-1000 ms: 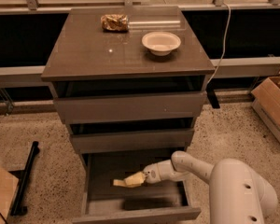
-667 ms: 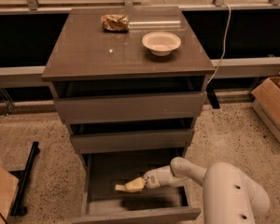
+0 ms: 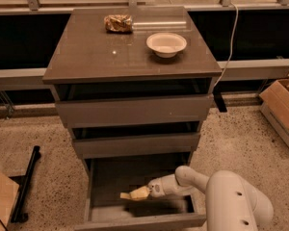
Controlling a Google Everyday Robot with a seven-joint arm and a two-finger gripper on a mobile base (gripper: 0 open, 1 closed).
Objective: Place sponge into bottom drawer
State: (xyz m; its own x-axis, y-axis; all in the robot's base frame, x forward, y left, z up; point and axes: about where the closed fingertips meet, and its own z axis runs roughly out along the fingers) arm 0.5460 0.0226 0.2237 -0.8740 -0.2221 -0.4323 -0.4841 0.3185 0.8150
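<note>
The bottom drawer (image 3: pixel 98 211) is pulled out at the foot of the cabinet, with a plain grey inside. My gripper (image 3: pixel 145 192) reaches into it from the right, low over the drawer floor. It is opening around the sponge (image 3: pixel 135 194), a small pale yellow block that sticks out to the left of the fingers. Its dark shadow lies on the drawer floor just below. The sponge's green top does not show from here.
The two upper drawers (image 3: pixel 135 110) are pushed in. A foil snack packet (image 3: pixel 118 23) and a cream bowl (image 3: pixel 166 44) sit on the cabinet top. A cardboard box (image 3: pixel 284 107) stands on the floor at right. A black bar (image 3: pixel 26 184) lies on the floor at left.
The gripper with the sponge has sunk slightly lower into the bottom drawer, the arm has drawn in a little and the fingers have begun to open. Nothing else has moved.
</note>
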